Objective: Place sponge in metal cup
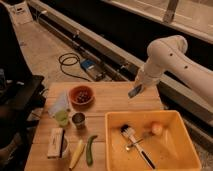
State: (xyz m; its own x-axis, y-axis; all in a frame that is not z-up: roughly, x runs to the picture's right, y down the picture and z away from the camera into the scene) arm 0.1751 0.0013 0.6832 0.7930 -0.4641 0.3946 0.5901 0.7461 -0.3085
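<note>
Aloft over the table (115, 102), fingers (138, 86) pinched tight; nothing held between.

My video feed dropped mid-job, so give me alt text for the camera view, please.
The gripper, fingers shut and empty, hangs above the far right of the wooden table, well right of the metal cup. The cup stands upright near the left, beside an orange bowl and a green cup; a yellow bin holds a brush.
</note>
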